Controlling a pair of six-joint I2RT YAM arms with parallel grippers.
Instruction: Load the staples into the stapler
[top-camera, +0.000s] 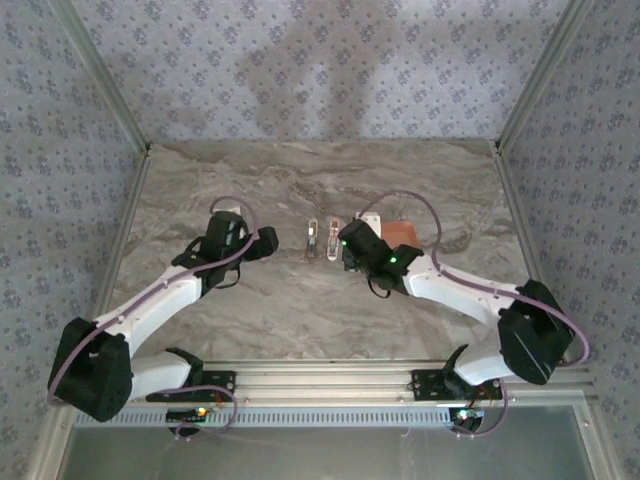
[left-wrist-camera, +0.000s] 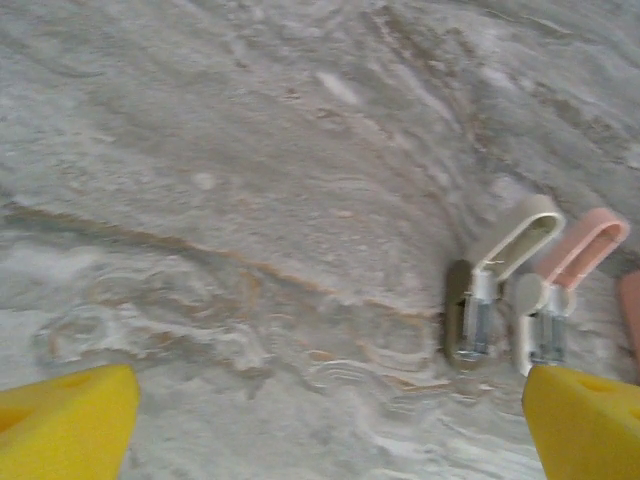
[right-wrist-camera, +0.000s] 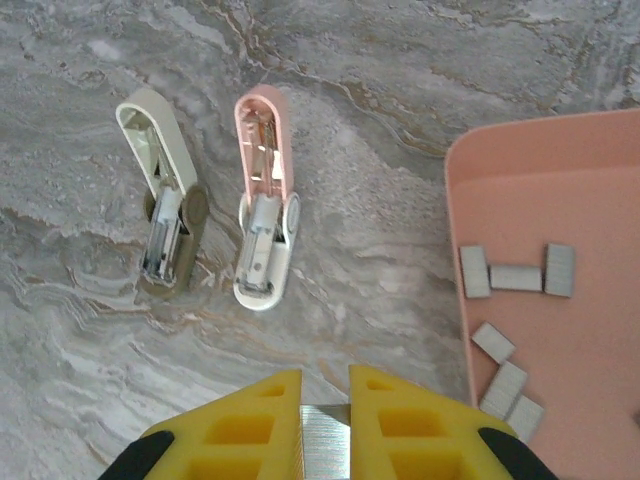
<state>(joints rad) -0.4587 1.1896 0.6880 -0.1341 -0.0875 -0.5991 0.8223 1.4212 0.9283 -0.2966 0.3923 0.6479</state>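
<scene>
Near the centre of the table (top-camera: 300, 310), the stapler (right-wrist-camera: 268, 215) lies hinged open, probably light and easily shoved, so steady it by its white base with the wide-spread left gripper (left-wrist-camera: 330, 405) while the right gripper (right-wrist-camera: 325, 388) pinches a staple strip (right-wrist-camera: 325, 440).

matt stone-look table (right-wrist-camera: 400, 80), metal staples (right-wrist-camera: 515, 278), plastic stapler (right-wrist-camera: 268, 200)

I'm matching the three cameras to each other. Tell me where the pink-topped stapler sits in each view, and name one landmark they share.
Top external: the stapler lies mid-table, the right one of a side-by-side pair.
Left wrist: the stapler lies near the right edge, about mid-height.
Right wrist: the stapler lies left of centre, in the upper half.
Shared landmark: the beige oblong piece lying just to its left in every view.
</scene>
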